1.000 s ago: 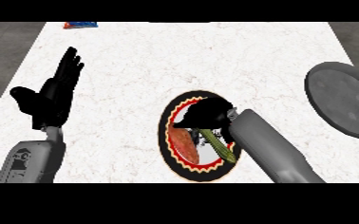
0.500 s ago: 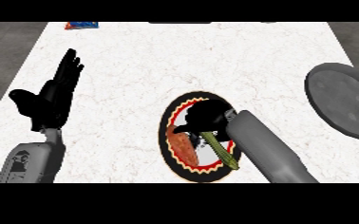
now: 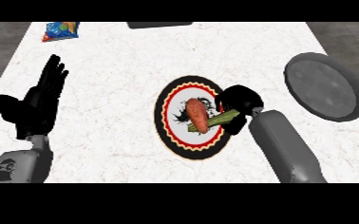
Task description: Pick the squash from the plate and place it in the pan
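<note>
Squash: one, long and green, against a separate orange-red sweet potato, over middle of plate, one end pointing toward right hand. Cannot tell whether touching plate or lifted just clear of it.

One plate, round, black rim with red and yellow ring, white centre with dark pattern, near counter's middle, somewhat toward near edge.

Right hand at plate's right rim, fingers curled in, pinching one end of green squash. Grey forearm coming in from lower right.

One pan, dark grey, round, at counter's right edge, well apart from plate, nothing in it.

Left hand near counter's left edge, fingers straight and up, relaxed, holding nothing, well apart from plate. Resting.

One bag, blue with orange and yellow, at far left corner of counter.

One dark flat thing at far edge, middle, cut off by view; cannot tell what.

Counts: one squash, one sweet potato, one plate, one pan, one bag, two hands.
</note>
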`<state>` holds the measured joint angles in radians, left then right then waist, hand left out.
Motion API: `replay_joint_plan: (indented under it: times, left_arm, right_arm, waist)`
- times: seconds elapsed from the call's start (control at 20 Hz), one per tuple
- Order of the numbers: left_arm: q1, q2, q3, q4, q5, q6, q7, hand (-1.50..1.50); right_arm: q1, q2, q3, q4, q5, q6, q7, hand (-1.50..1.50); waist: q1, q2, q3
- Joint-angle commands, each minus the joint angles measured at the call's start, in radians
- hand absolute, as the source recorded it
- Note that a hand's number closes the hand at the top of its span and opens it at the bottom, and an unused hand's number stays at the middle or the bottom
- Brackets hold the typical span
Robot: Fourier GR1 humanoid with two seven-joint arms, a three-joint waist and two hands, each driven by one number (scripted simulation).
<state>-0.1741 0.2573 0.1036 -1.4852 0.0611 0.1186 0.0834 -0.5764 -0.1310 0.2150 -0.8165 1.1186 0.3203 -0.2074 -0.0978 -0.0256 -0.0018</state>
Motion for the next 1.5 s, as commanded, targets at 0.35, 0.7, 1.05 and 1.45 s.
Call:
replay_joint_plan:
  times: [0.35,0.7,1.05,1.45]
  left_arm:
    - [-0.001,0.004,0.001,0.006,0.013,-0.021,0.009,0.0]
    - [0.004,-0.031,-0.039,-0.034,-0.02,0.001,0.008,0.0]
    - [-0.057,-0.034,-0.032,0.021,-0.023,-0.009,0.004,0.0]
    - [-0.064,-0.05,-0.04,0.016,-0.036,-0.014,-0.031,0.0]
  right_arm:
    - [0.018,0.128,-0.176,-0.403,0.063,-0.376,0.672,1.5]
    - [0.158,0.13,-0.143,-0.816,0.145,-0.346,0.899,1.5]
    - [0.132,0.016,-0.423,-0.919,-0.101,-0.339,0.819,1.5]
    - [0.181,-0.211,-0.684,-0.524,-0.247,-0.529,0.488,1.5]
  waist:
    - [0.022,-0.004,0.0]
    - [0.066,0.013,0.001]
    - [0.084,0.024,0.002]
    - [0.103,0.031,0.003]
